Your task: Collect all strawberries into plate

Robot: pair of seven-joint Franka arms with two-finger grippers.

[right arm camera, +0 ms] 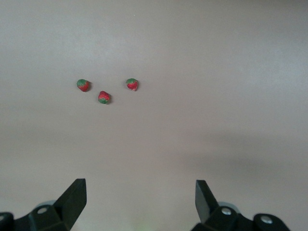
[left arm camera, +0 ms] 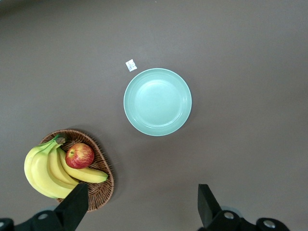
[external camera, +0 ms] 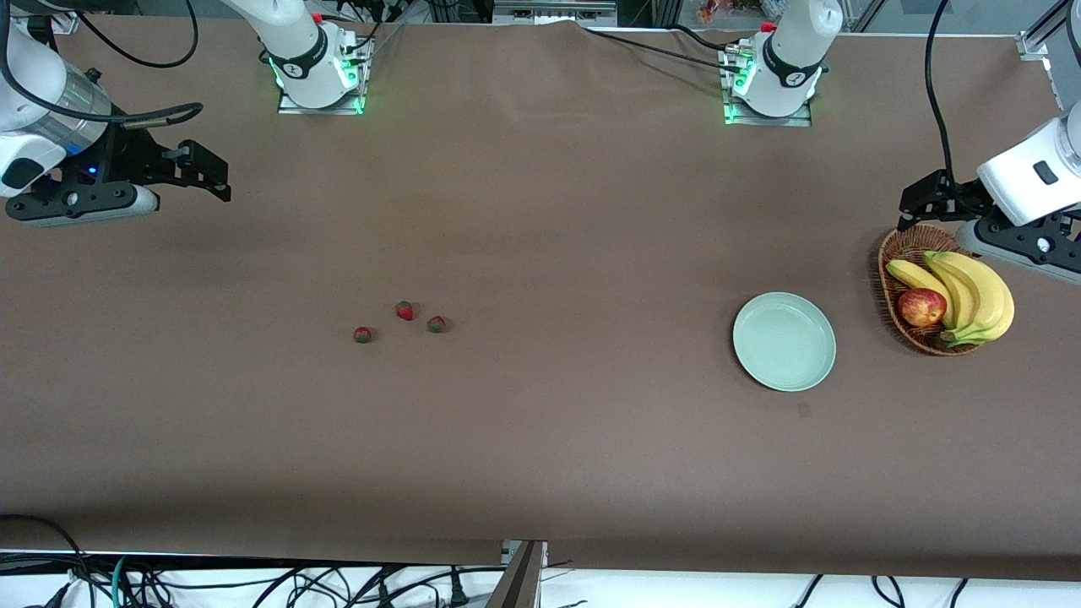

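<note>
Three strawberries (external camera: 362, 335) (external camera: 405, 311) (external camera: 437, 324) lie close together on the brown table, toward the right arm's end. They also show in the right wrist view (right arm camera: 83, 85) (right arm camera: 104, 97) (right arm camera: 132, 84). The pale mint-green plate (external camera: 784, 341) sits empty toward the left arm's end and also shows in the left wrist view (left arm camera: 157, 101). My right gripper (external camera: 221, 179) (right arm camera: 139, 197) is open and empty, held high at the right arm's end of the table. My left gripper (external camera: 905, 211) (left arm camera: 142, 204) is open and empty, over the table beside the basket.
A brown wicker basket (external camera: 897, 253) (left arm camera: 98, 192) with bananas (external camera: 971, 291) (left arm camera: 45, 173) and a red-yellow apple (external camera: 921, 306) (left arm camera: 80, 155) stands beside the plate at the left arm's end. A small white scrap (left arm camera: 131, 65) lies by the plate.
</note>
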